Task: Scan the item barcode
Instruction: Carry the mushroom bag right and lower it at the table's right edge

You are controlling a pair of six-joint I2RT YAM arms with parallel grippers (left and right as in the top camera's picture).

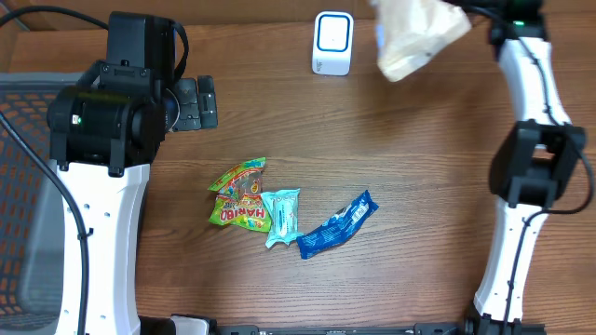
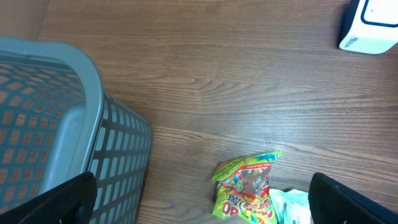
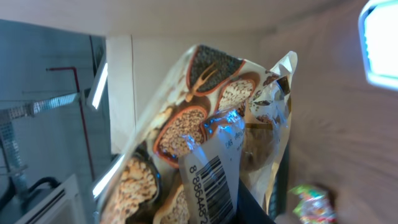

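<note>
Just right of the scanner, the snack bag hangs pinched in the right fingers; left fingers gape empty. Looks light, crinkly and floppy, so I'd hold the sealed edge, barcode clear.

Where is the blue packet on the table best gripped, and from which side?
Probably the end at upper right in the overhead view, taken from above across the narrow width. The blue packet lies flat; that end is free, the other lies close to the teal packet.
</note>
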